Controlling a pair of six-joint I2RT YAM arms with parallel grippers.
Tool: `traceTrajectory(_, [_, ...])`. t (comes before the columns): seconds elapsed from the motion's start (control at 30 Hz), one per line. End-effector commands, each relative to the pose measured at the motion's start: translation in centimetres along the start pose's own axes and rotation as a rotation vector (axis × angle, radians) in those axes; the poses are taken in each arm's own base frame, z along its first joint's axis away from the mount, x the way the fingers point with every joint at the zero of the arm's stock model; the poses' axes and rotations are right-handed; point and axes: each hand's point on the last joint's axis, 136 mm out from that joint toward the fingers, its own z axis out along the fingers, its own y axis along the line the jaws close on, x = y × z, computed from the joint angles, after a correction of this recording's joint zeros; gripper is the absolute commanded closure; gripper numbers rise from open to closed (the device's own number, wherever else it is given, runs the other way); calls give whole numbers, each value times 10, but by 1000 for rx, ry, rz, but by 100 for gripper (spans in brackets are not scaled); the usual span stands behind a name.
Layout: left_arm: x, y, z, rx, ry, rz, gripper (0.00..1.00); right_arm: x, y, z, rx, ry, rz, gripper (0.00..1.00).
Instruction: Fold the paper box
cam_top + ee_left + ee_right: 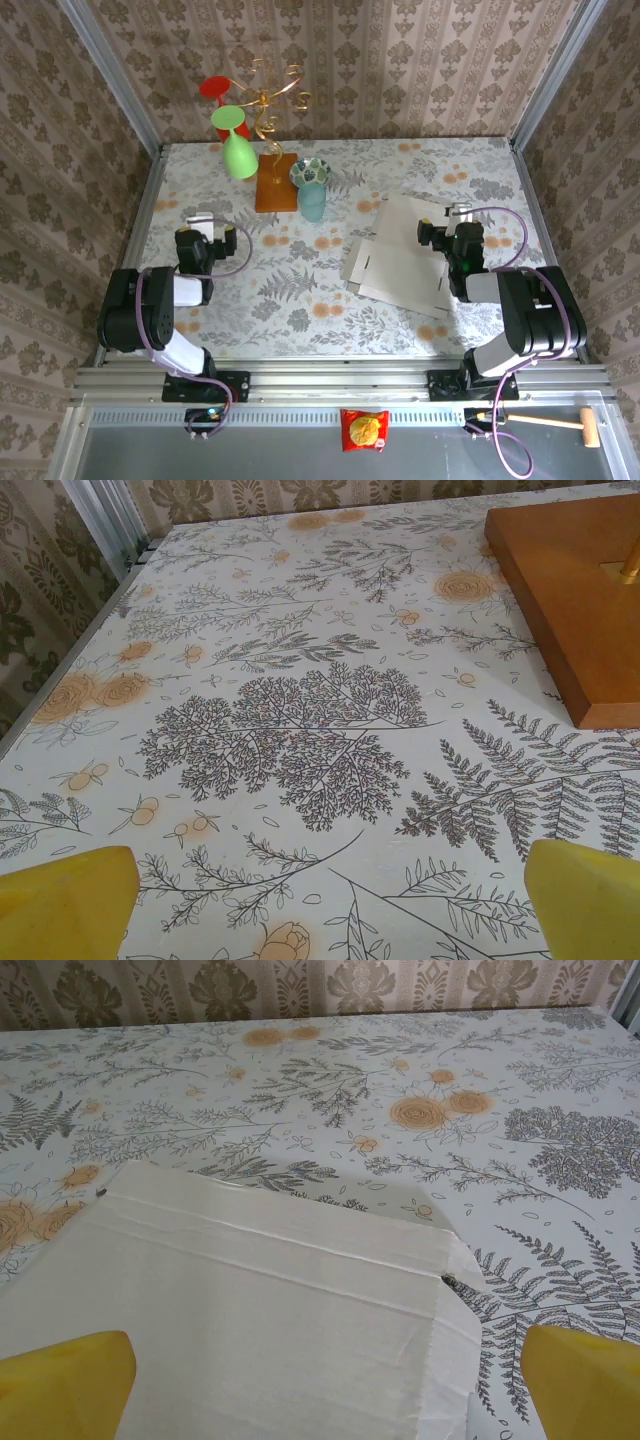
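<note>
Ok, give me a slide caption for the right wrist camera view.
Open right gripper hovering above the flat, unfolded paper box on the floral-patterned table.

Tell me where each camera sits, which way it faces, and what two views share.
Top external: above and behind the arms, looking down on the table; both arms show, with the left gripper and right gripper open.
Left wrist: on the left arm, facing forward over the table toward the wooden board; its yellow fingertips sit at the bottom corners.
Right wrist: on the right arm, facing forward over the paper box; yellow fingertips likewise.
Shared: top and right wrist show the paper box; top and left wrist, the wooden board.
</note>
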Motion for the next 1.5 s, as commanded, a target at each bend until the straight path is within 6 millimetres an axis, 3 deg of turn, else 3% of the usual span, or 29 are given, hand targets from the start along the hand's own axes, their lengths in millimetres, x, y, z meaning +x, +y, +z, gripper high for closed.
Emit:
traceTrajectory(0.0, [-13, -2, 3, 12, -29, 17, 0, -4, -6, 1, 31, -13, 6, 0])
traceTrajectory(0.67, [-13, 1, 1, -11, -39, 10, 0, -3, -6, 0, 29, -16, 4, 0])
traceTrajectory(0.8, [-17, 11, -16, -114, -115, 5, 0, -12, -7, -9, 50, -51, 0, 0])
traceTrajectory(0.9, [-30, 7, -31, -152, -154, 52, 0, -26, -9, -21, 86, -62, -12, 0])
traceTrajectory(1.0, [-49, -2, -41, -165, -160, 111, 0, -52, -20, -38, 160, -108, 15, 0])
traceTrajectory(1.13, [-97, 6, -62, -210, -273, 30, 0, -109, -26, -63, 202, -225, 46, 0])
traceTrajectory(1.27, [-162, 1, -77, -227, -352, -8, 0, -184, -27, -92, 217, -339, 78, 0])
traceTrajectory(1.37, [-213, 8, -93, -276, -383, -152, 0, -246, -25, -122, 234, -369, 119, 0])
traceTrajectory(1.4, [-219, 7, -94, -248, -325, -221, 0, -261, -24, -130, 233, -360, 132, 0])
traceTrajectory(1.47, [-234, -15, -100, -74, -188, -256, 0, -298, -13, -151, 202, -346, 137, 0])
